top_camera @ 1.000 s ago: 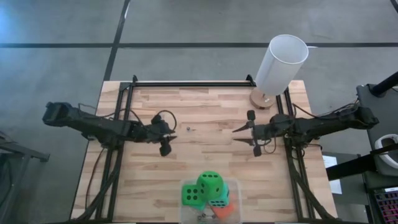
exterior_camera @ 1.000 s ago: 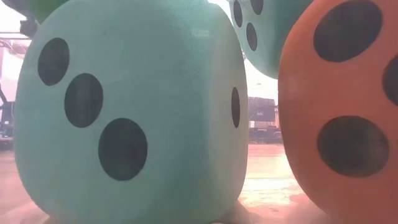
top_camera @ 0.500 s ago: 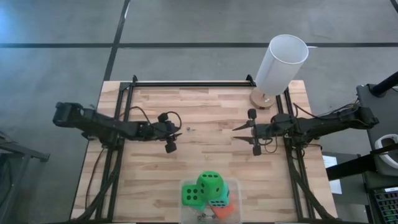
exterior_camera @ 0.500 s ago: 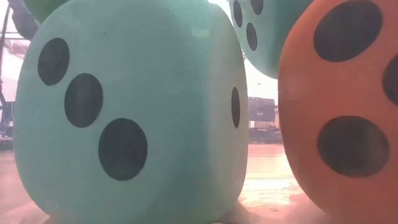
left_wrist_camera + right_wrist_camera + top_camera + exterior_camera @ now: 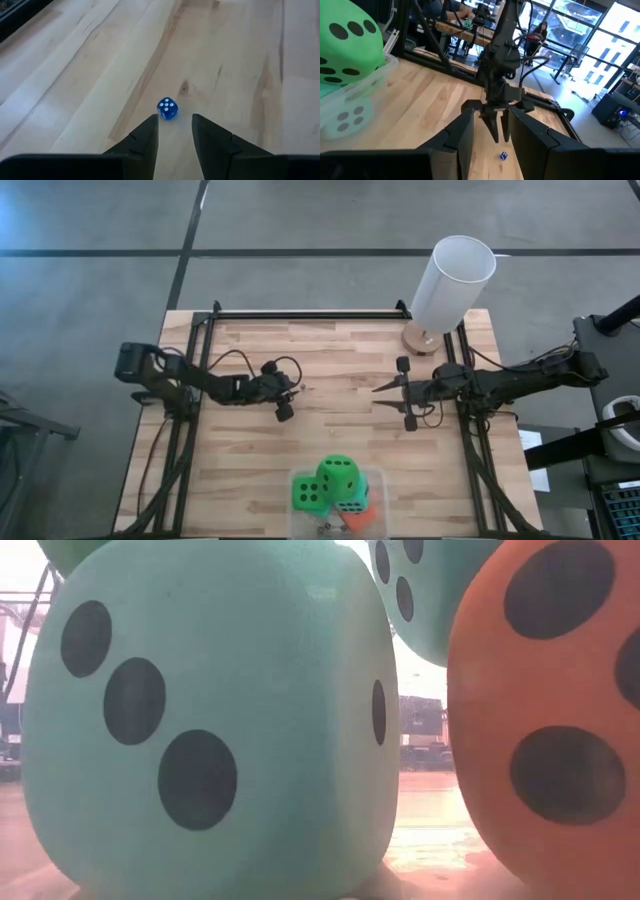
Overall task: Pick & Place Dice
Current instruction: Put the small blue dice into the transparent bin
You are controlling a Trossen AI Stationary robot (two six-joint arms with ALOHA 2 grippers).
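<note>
My left gripper [image 5: 175,122] — fingers parted, holding nothing — sits just short of the small blue die [image 5: 167,108] mid-table, far nearer than the right gripper [image 5: 388,392].

Uneven daylight fills the views, with soft, faint shadows on the counter [image 5: 330,370]. In the low view the teal die [image 5: 210,720] sits so close that it looks hazy, backlit by glaring windows [image 5: 600,35].
</note>
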